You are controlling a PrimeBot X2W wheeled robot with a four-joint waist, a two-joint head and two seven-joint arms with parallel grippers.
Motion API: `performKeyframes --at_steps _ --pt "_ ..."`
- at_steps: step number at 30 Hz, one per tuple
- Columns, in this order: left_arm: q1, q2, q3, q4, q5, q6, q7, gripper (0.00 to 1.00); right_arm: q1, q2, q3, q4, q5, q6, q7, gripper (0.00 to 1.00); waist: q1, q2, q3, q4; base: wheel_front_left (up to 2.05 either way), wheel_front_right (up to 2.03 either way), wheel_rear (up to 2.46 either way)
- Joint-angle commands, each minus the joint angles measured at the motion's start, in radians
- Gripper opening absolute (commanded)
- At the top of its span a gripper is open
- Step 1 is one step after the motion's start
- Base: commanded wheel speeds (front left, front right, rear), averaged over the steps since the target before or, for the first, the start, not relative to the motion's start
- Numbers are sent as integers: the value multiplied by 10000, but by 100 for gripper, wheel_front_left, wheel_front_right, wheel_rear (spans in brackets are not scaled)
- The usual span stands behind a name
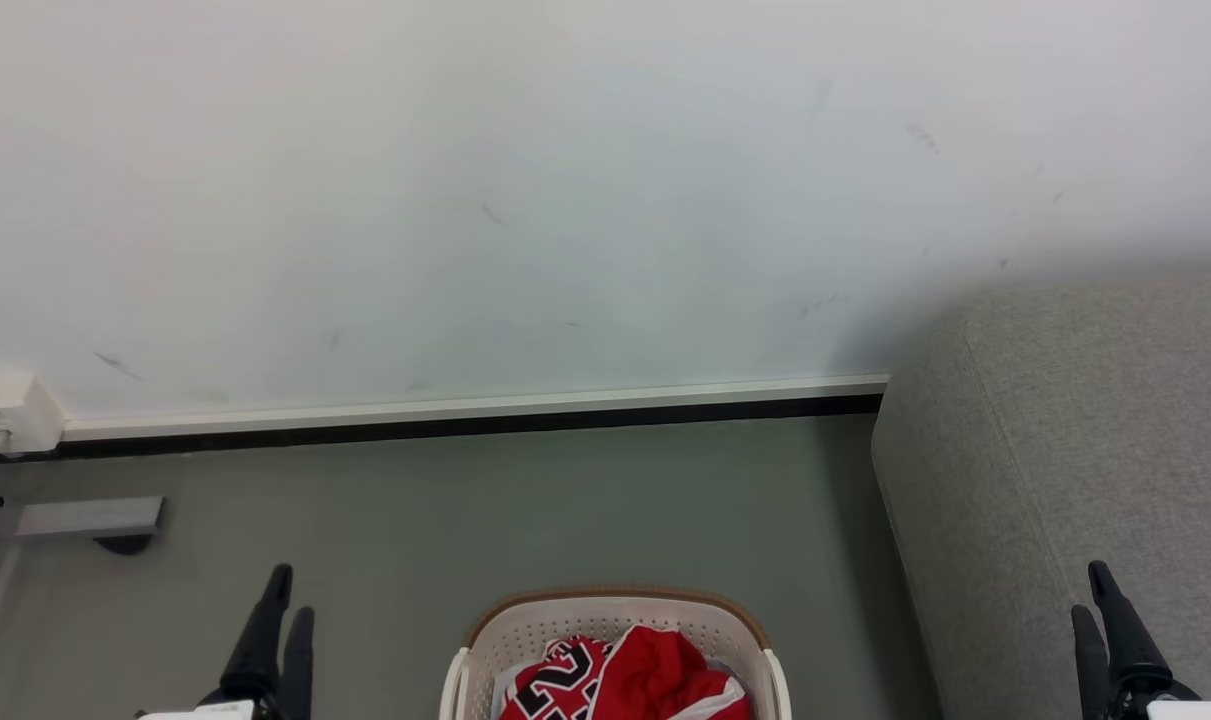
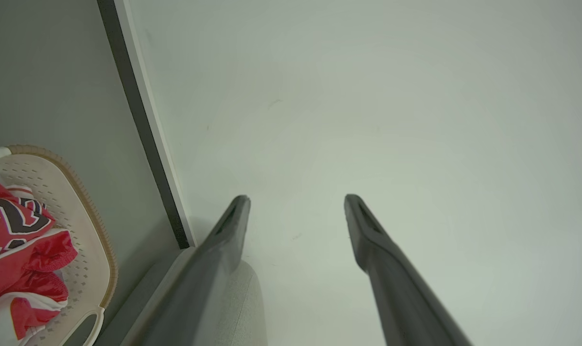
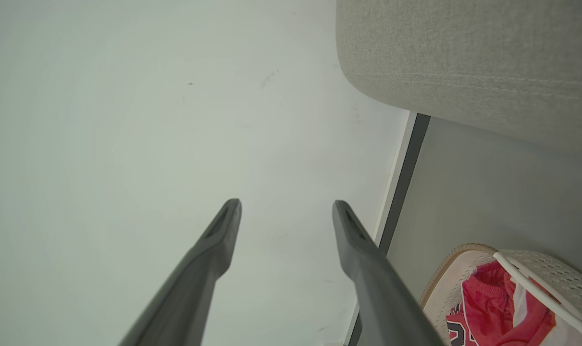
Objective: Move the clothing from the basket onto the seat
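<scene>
Left gripper (image 2: pixel 296 198): fingers spread wide, nothing between them and touching nothing; it points towards the pale wall (image 1: pixel 565 200).
Right gripper (image 3: pixel 286 202): fingers equally wide apart, empty and touching nothing; in the head view it shows in front of the sofa's side.
Jersey (image 1: pixel 625 680): lies crumpled in the basket, red with black-and-white numbers up, between the two grippers and apart from both.
Basket (image 1: pixel 615 597): stands on the grey-green floor (image 1: pixel 515 510), its brown far rim towards the wall.
Sofa (image 1: pixel 1085 450): right of the basket, with a rounded corner and stitched seam, its back end at the wall.
Open room: bare floor from the basket to the skirting (image 1: pixel 465 415); a narrower strip lies between basket and sofa.
Left edge: a grey metal bar (image 1: pixel 85 517) at the wall foot, well apart from the basket.
</scene>
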Motion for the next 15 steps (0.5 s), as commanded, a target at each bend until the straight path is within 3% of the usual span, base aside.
performKeyframes --at_steps 1,15 --pt "-116 46 -33 -98 42 -21 -129 100 -166 -58 135 -103 -58 0 -134 100 0 0 -1 9 0 0 0" --pt "-105 77 164 -52 1344 102 -808 100 -385 -83 618 7 -1841 -3 -816 100 0 0 -1 57 0 0 0"
